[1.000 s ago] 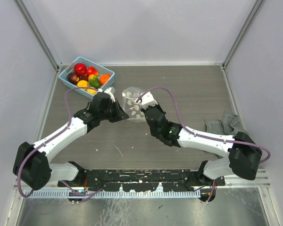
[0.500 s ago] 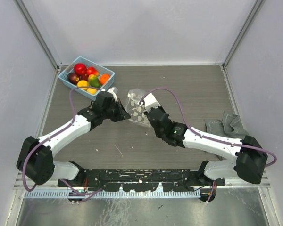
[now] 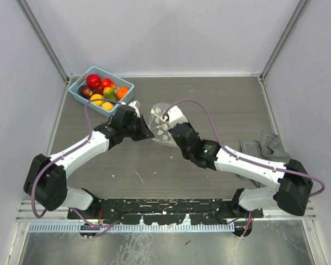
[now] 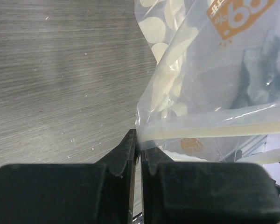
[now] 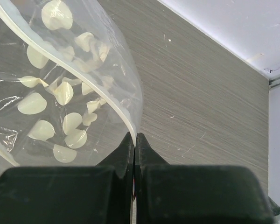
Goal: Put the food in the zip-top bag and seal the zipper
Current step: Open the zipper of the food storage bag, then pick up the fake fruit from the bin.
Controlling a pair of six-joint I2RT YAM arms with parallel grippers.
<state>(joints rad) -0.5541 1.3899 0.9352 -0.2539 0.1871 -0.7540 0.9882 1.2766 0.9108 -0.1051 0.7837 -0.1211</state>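
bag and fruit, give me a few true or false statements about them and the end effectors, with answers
1. The left end effector is shut on the edge of the bag. True.
2. The fruit is inside the bag. False: it all lies in the basket.
3. The right end effector is open, clear of the bag. False: it is shut on the bag's edge.
4. A cloth lies at the right side of the table. True.
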